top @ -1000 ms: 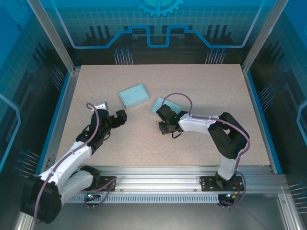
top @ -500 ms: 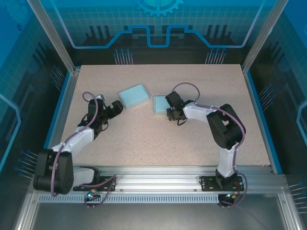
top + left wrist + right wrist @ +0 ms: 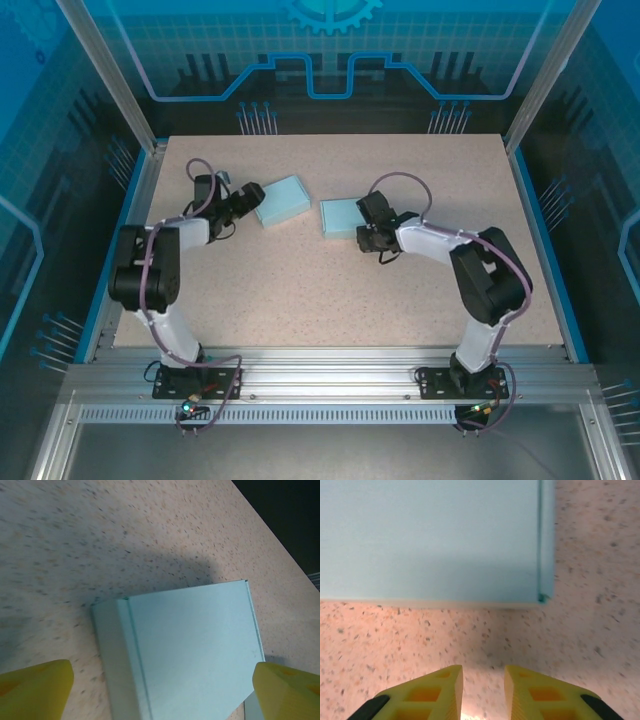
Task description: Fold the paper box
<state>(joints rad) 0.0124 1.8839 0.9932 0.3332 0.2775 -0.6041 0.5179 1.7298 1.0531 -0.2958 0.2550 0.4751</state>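
While a second earlier your left claw [image 3: 247, 204] hung well short of the left box [image 3: 283, 200], at this moment it had reached up the worktop [image 3: 330, 300] to that box's left edge. Your left arm had swung forward to get it there. From the left wrist you saw the claw standing wide, its yellow fingertips [image 3: 35, 687] at the two lower corners with the pale blue box lying between and ahead of them. Nothing was gripped.

Your right claw [image 3: 368, 232] had also moved, up and to the right, and sat just beside the near right corner of the right box [image 3: 338, 217]. That box, which a second before sat skewed like a diamond and partly under the claw, now lay flat and nearly square to the worktop's edges. From the right wrist you saw the fingers close together with a narrow gap, bare worktop between them, and the box's edge just ahead, apart from the tips.

The two boxes lay near each other in the middle of the far half of the worktop, not touching.
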